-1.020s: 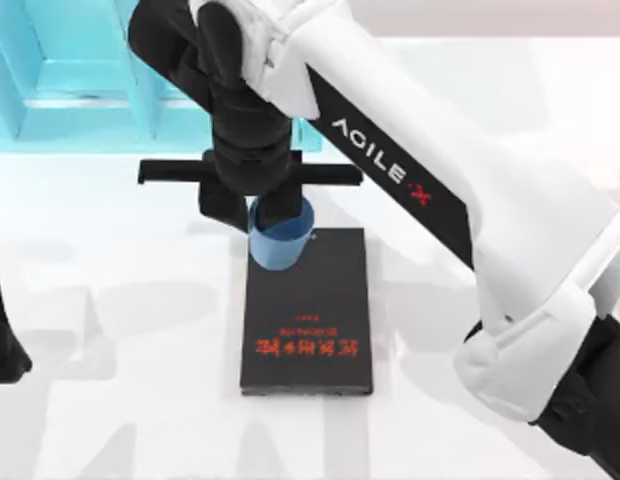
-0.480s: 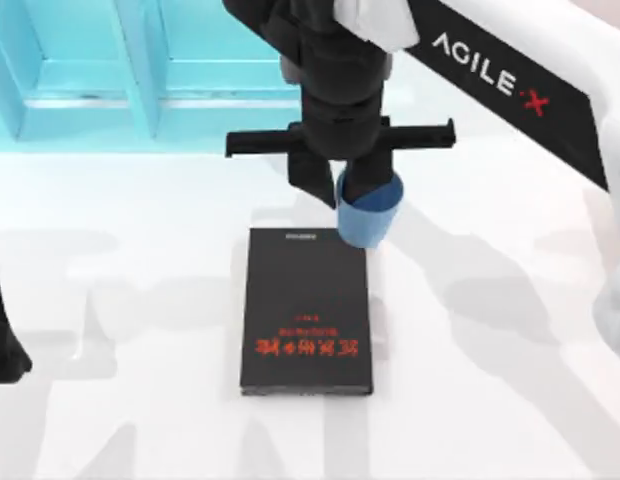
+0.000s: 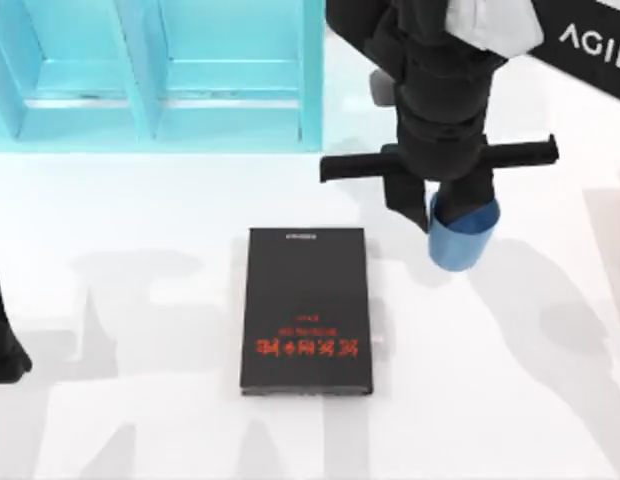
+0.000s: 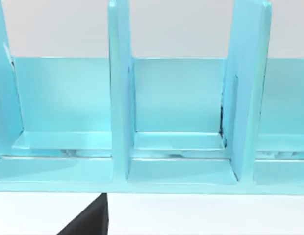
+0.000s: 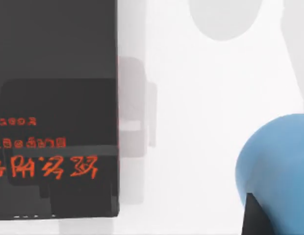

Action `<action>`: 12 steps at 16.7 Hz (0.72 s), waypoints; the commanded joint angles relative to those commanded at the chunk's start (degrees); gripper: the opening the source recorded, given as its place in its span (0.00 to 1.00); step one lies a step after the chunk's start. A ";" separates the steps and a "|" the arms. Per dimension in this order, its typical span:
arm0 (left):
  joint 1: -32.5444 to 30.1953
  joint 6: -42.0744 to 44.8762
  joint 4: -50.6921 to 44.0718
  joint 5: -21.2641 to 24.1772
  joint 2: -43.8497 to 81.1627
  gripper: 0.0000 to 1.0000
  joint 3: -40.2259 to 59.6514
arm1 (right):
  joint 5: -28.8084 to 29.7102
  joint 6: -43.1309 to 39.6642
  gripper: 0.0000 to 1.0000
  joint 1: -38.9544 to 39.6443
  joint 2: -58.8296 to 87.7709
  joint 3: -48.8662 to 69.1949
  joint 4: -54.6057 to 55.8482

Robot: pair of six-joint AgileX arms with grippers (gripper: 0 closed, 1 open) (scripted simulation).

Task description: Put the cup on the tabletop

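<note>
- Left gripper point(image 3: 5, 345): parked at the left edge of the tabletop point(image 3: 140, 300); jaw state cannot be told
- Turquoise shelf unit point(image 3: 160, 75): set along the far left side
- Black book point(image 3: 307, 310): laid flat at centre, red lettering on its cover
- Right gripper point(image 3: 445, 205): held right of the book, jaws closed on the cup point(image 3: 460, 240)
- Cup: light blue, carried beside the book's far right corner, apart from it

Cup point(image 3: 460, 243): smooth matt plastic. Tabletop point(image 3: 140, 230): glossy white. Book point(image 3: 306, 310): glossy black cover.
</note>
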 joint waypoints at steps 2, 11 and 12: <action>0.00 0.00 0.00 0.00 0.00 1.00 0.00 | 0.07 -0.55 0.00 -0.54 -1.99 -3.12 0.87; 0.00 0.00 0.00 0.00 0.00 1.00 0.00 | 0.10 -1.00 0.00 -0.55 -2.23 -6.25 3.29; 0.00 0.00 0.00 0.00 0.00 1.00 0.00 | 0.11 -1.14 0.00 -0.82 -2.34 -8.11 4.94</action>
